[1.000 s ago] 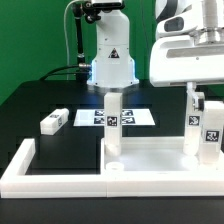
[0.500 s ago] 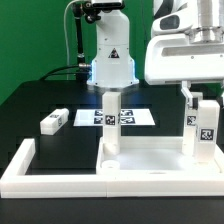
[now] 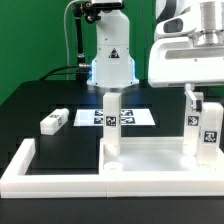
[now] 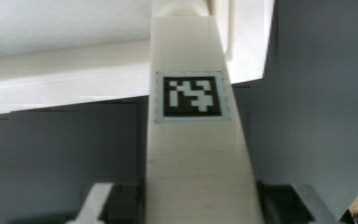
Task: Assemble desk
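Note:
The white desk tabletop (image 3: 150, 158) lies at the front of the exterior view, rim up. One tagged white leg (image 3: 113, 122) stands upright at its far left corner. My gripper (image 3: 200, 100) is shut on a second leg (image 3: 208, 130), held upright at the tabletop's near right corner. In the wrist view this leg (image 4: 197, 110) runs between my two fingers (image 4: 98, 205), its tag facing the camera, with the tabletop (image 4: 69, 85) beyond it. A third leg (image 3: 55, 121) lies loose on the black table at the exterior view's left. A fourth leg stands upright at the tabletop's far right corner.
The marker board (image 3: 92, 117) lies flat behind the tabletop, in front of the robot base (image 3: 110, 60). The low white border fence (image 3: 40, 178) runs along the front left. The black table extends to the left.
My gripper and the held leg shifted slightly to the exterior view's left and then back. The other standing legs and the tabletop moved with them; the loose leg has not moved.

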### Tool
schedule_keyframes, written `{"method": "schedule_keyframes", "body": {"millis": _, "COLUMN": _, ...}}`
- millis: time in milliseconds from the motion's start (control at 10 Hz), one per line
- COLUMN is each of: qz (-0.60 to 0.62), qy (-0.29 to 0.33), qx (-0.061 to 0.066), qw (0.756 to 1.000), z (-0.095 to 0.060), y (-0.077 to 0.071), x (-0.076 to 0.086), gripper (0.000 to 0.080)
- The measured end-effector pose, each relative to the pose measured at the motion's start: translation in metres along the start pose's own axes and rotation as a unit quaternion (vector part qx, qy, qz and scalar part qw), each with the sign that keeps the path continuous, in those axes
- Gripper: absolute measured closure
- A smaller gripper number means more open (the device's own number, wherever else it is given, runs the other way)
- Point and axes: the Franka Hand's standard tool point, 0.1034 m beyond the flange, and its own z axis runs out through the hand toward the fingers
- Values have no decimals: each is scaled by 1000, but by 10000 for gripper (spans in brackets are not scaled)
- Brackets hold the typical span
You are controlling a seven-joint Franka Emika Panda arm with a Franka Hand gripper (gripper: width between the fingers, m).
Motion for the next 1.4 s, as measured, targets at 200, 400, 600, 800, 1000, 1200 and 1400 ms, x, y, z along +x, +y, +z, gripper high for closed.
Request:
{"method": "schedule_keyframes", "body": {"millis": 200, "qz": 0, "qy": 0, "qx": 0, "qw": 1000, "z": 0, "y": 0, "x": 0, "gripper": 291}}
{"method": "schedule_keyframes", "body": {"millis": 400, "qz": 0, "qy": 0, "qx": 0, "qw": 1000, "z": 0, "y": 0, "x": 0, "gripper": 176}}
{"method": "schedule_keyframes", "body": {"millis": 600, "qz": 0, "qy": 0, "qx": 0, "qw": 1000, "z": 0, "y": 0, "x": 0, "gripper": 157}}
{"method": "schedule_keyframes", "body": {"millis": 800, "qz": 0, "qy": 0, "qx": 0, "qw": 1000, "z": 0, "y": 0, "x": 0, "gripper": 151}}
{"method": "schedule_keyframes", "body": {"millis": 1000, "qz": -1, "qy": -5, "qx": -1, "qw": 1000, "z": 0, "y": 1, "x": 0, "gripper": 150}}
{"method": "schedule_keyframes", "body": {"millis": 1200, "qz": -8, "qy": -60, "qx": -10, "qw": 998, "z": -10, "y": 4, "x": 15, "gripper": 150}}
{"method": "schedule_keyframes", "body": {"millis": 1400, "qz": -7, "qy": -83, "qx": -15, "qw": 996, "z": -10, "y": 7, "x": 16, "gripper": 150}}
